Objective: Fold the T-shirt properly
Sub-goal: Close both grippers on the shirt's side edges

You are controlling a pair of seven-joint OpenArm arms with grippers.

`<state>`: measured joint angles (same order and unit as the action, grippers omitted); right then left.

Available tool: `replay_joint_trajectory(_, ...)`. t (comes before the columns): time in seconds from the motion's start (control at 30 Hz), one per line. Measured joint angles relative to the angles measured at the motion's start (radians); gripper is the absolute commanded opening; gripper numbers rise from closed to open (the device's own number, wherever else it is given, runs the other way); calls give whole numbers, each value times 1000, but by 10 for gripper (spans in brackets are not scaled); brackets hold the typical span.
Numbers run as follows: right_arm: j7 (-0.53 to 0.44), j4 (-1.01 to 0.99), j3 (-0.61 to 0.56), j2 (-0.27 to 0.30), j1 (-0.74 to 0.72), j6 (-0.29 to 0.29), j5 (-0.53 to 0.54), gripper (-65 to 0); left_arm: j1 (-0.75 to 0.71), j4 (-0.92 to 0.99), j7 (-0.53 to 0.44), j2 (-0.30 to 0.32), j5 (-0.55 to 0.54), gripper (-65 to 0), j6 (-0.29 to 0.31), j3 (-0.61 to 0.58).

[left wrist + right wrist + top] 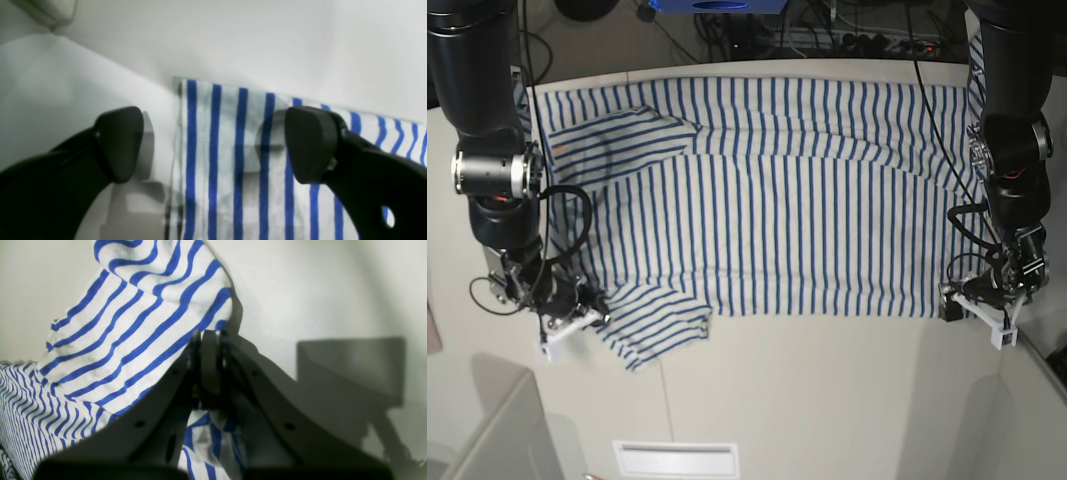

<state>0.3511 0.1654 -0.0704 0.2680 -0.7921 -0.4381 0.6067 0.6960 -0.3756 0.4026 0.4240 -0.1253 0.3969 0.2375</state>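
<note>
A white T-shirt [767, 200] with thin blue stripes lies spread across the counter [827, 400], its length running side to side in the base view, the far sleeve folded in over the body and the near sleeve bunched at the front edge. The right hand [209, 340], low at the base view's left, has its fingers pressed together on a fold of that near sleeve; the wrist view shows the closed fingers on top of the striped cloth, pinching its edge. The left hand [213, 143], at the opposite end, stands spread wide just over the hem corner, one finger above the stripes and the other above bare counter, gripping nothing. The cloth looks light, thin and limp: it should sag and wrinkle wherever it is unsupported, and a one-point lift would likely drag the rest askew. The stitched edges, namely the hem corner below the open hand and the sleeve cuff, appear the firmest places to pinch, ideally at both ends together so the fold falls straight.
</note>
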Motion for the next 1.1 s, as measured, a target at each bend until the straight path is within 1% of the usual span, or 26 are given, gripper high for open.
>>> replay_joint_trajectory(0.07,0,0,0,0,0,0,0,-650,0,0,-4,0,0,0,0,0)
replay_joint_trajectory(0.2,0,0,0,0,0,0,0,-650,-3,5,-51,-13,0,0,-2,-8)
replay_joint_trajectory(0.23,0,0,0,0,0,0,0,-650,-3,5,-52,-19,1,-23,-2,-7)
replay_joint_trajectory(0.27,0,0,0,0,0,0,0,-650,-3,5,-53,-26,0,-59,-2,-6)
replay_joint_trajectory(0.37,0,0,0,0,0,0,0,-650,-4,5,-68,-44,-5,-199,-2,-3)
replay_joint_trajectory(0.5,0,0,0,0,0,0,0,-650,-17,2,-80,-40,-10,-375,0,-3)
replay_joint_trajectory(0.53,0,0,1,0,0,0,0,-650,-17,2,-80,-39,-10,-428,-1,-3)
replay_joint_trajectory(0.63,-5,0,1,0,1,0,0,-650,-19,0,-72,-39,-11,-650,0,-3)
replay_joint_trajectory(0.8,-63,0,0,0,9,1,-4,-650,-20,-2,-70,-39,-14,-650,1,-3)
replay_joint_trajectory(0.93,-64,0,0,0,9,1,-4,-650,-18,-5,-65,-38,-14,-650,4,-3)
replay_joint_trajectory(1.1,-60,113,-2,0,51,8,-8,-650,-62,-131,9,-39,-6,-650,4,-3)
